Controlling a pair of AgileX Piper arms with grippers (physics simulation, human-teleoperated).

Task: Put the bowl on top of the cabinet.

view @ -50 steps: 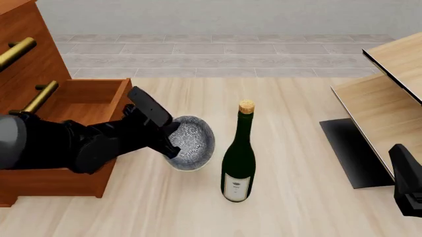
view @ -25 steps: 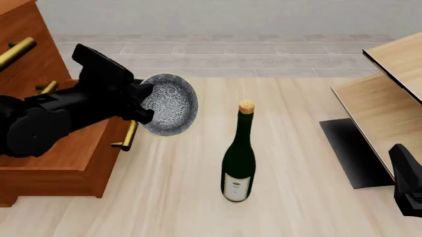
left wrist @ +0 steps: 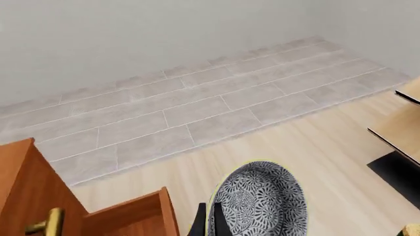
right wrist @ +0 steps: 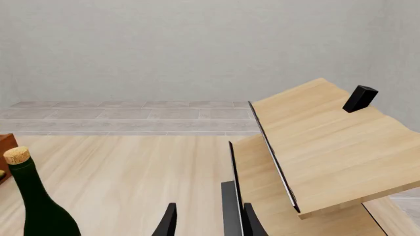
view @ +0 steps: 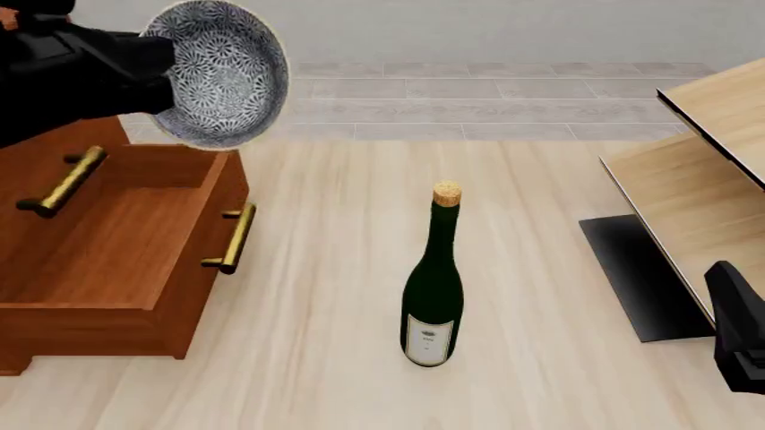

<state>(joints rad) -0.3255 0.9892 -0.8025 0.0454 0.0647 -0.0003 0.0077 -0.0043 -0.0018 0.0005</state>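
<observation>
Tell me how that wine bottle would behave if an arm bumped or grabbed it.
The wine bottle stands upright, tall on a narrow base, so a bump near its cork would probably tip it. Once down, its round body would likely roll across the table. Its dark surface looks smooth and glassy, so it is probably rigid, somewhat slippery in a gripper and breakable.

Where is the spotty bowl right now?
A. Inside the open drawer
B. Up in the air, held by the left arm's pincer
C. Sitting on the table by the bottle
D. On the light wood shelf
B: the bowl hangs tilted in the left pincer, above the cabinet, clear of the table.
</observation>
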